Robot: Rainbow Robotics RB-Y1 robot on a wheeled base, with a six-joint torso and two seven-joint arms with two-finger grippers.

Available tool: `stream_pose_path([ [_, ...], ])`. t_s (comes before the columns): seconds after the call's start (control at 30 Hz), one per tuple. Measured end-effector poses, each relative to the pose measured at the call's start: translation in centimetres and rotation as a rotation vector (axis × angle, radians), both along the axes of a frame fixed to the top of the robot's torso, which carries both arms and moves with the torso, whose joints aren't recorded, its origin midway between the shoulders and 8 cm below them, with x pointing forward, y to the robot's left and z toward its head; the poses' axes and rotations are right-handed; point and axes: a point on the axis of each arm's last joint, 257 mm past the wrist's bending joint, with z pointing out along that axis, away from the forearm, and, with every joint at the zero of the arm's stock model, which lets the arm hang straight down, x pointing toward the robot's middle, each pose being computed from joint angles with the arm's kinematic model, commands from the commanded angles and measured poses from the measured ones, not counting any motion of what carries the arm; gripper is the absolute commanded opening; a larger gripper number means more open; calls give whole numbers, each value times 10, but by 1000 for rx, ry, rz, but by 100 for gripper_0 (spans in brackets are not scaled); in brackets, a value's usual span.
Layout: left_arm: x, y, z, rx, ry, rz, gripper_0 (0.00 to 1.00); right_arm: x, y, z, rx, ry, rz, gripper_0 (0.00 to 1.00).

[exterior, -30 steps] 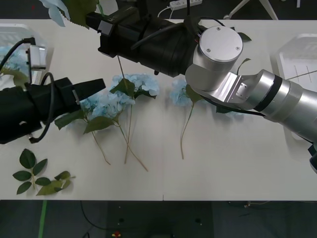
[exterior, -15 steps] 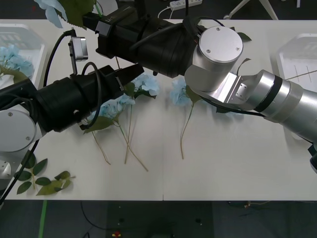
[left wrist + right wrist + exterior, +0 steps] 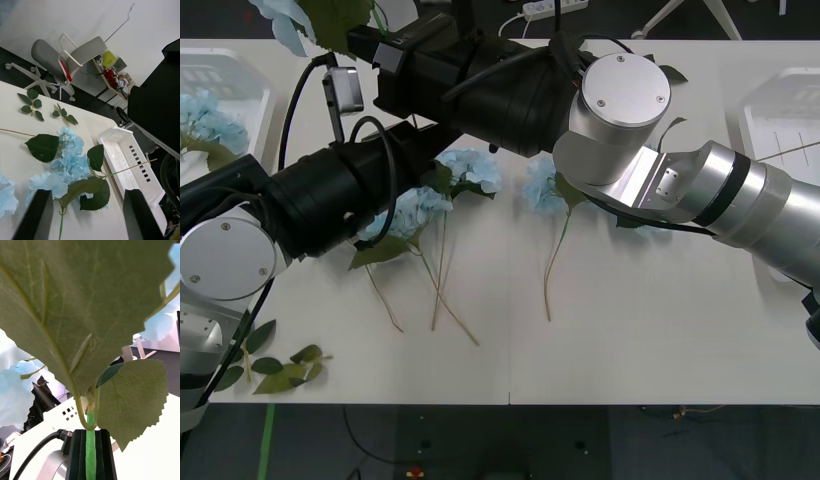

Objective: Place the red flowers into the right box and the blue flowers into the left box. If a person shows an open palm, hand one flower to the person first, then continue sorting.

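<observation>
With right tool [image 3: 91, 453] clenched on a blue flower [image 3: 290, 20] stem, hold it still for left tool; close left tool [image 3: 86, 213] on that stem.

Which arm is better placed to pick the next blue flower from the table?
Left. The left hand is open over the blue flowers lying on the table; the right hand is shut on another blue flower's stem, lifted near the left box.
</observation>
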Motion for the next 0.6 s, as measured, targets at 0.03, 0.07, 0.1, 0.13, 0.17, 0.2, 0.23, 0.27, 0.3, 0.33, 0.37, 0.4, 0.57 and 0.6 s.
stream_pose_path([
  [0.03,-1,-2,0,-2,1,-4,0,0,0,0,0,0,0,0],
  [0.07,-1,-3,1,-4,2,-8,0,0,0,0,-1,0,0,0],
  [0.1,-2,-4,1,-6,2,-11,0,0,0,0,-1,0,0,0],
  [0.13,-2,-5,1,-7,3,-13,0,0,0,0,-1,0,0,0],
  [0.17,-2,-5,1,-7,3,-14,0,0,0,0,-1,0,-1,0],
  [0.2,-2,-6,1,-7,4,-16,0,1,-1,-1,-2,0,-1,0],
  [0.23,-3,-7,1,-8,3,-18,0,1,-1,-1,-3,-1,-3,0],
  [0.27,-3,-8,2,-8,3,-20,0,1,-2,-1,-4,-1,-4,0],
  [0.3,-3,-8,2,-8,2,-22,0,2,-2,-1,-5,-2,-5,0],
  [0.33,-3,-9,2,-8,2,-23,0,2,-3,-1,-5,-2,-6,0],
  [0.37,-3,-10,2,-8,1,-24,0,2,-3,-1,-6,-2,-7,0],
  [0.4,-3,-10,3,-8,1,-25,0,3,-4,-1,-7,-3,-8,0],
  [0.57,-3,-10,3,-7,1,-25,0,3,-4,-1,-7,-3,-8,83],
  [0.6,-3,-10,3,-7,0,-24,0,3,-4,-1,-7,-3,-8,91],
])
